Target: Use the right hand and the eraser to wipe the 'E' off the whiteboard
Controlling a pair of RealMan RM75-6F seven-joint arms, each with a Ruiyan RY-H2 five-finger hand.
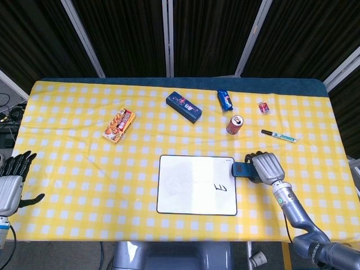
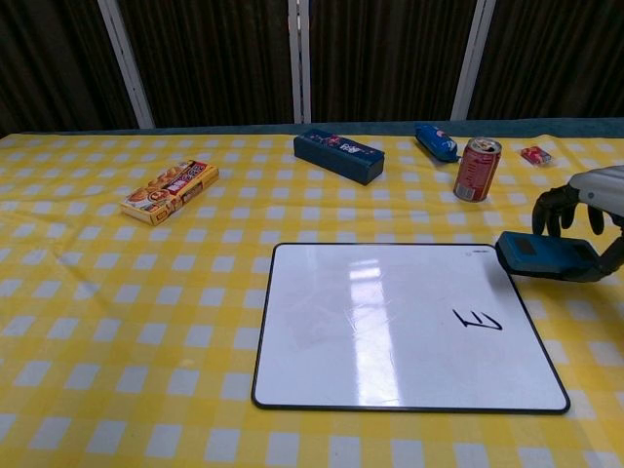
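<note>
The right hand (image 1: 265, 167) grips the dark blue eraser (image 2: 544, 257) at the whiteboard's (image 2: 390, 322) right edge, not yet over the 'E' (image 2: 478, 319) for wiping, while the left hand (image 1: 11, 183) idles open.

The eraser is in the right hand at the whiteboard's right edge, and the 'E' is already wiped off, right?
Not quite. The eraser is held by the right hand at the right edge of the whiteboard, but the 'E' is untouched; the chest view shows it fully drawn.

I saw a glossy, smooth whiteboard (image 2: 390, 327). The checked tablecloth (image 2: 117, 322) looked like matt cloth. The soda can (image 2: 475, 169) read as shiny metal.
</note>
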